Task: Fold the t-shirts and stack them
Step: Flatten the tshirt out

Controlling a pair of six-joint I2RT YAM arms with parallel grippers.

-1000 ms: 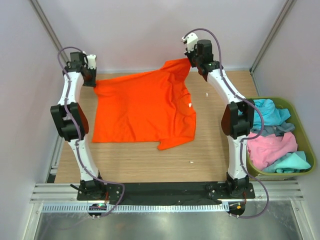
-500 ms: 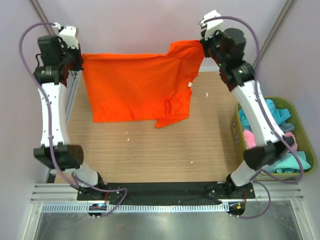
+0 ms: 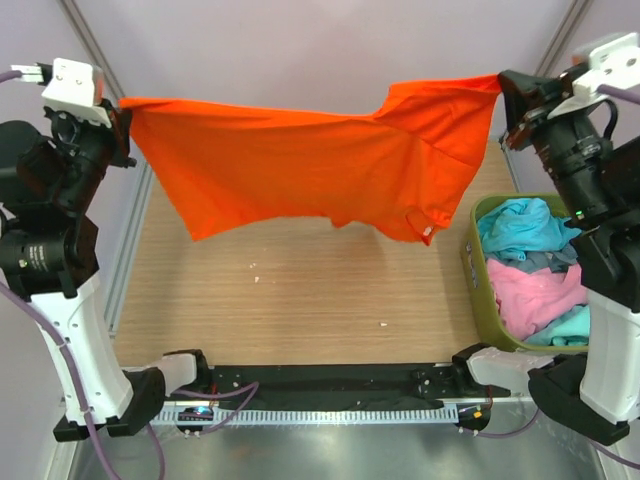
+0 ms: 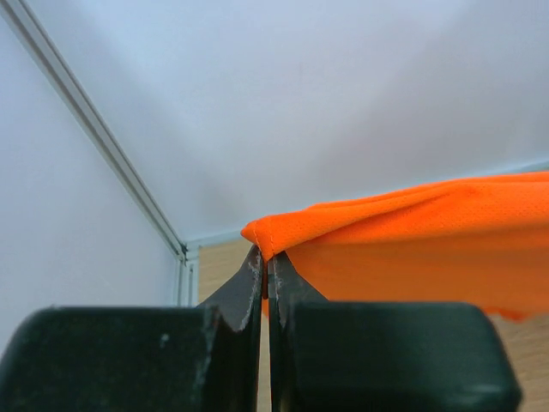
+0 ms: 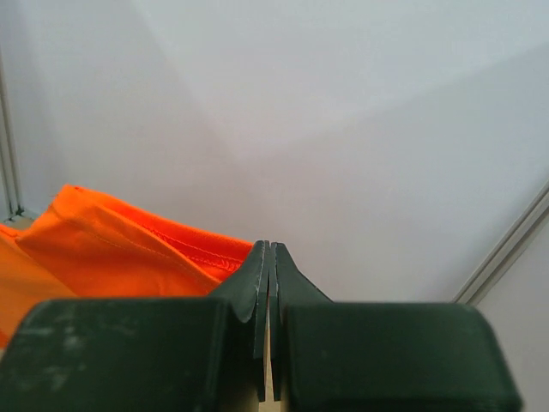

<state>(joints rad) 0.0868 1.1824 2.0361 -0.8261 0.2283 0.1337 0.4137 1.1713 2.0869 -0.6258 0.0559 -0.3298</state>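
My left hand (image 4: 264, 260) and right hand (image 5: 269, 254) are clamped tight on the orange t-shirt (image 3: 320, 165). It hangs over the wooden bench (image 3: 300, 300), with pale walls (image 3: 300, 50) around.

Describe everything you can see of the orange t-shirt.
The bright orange short-sleeved cloth t-shirt is unfolded, stretched in the air between both arms. The left jaws pinch one top corner, the right jaws the other. Its top edge sags slightly; the lower part hangs loose and wrinkled, a small white tag near its lowest corner. Fine mesh weave.
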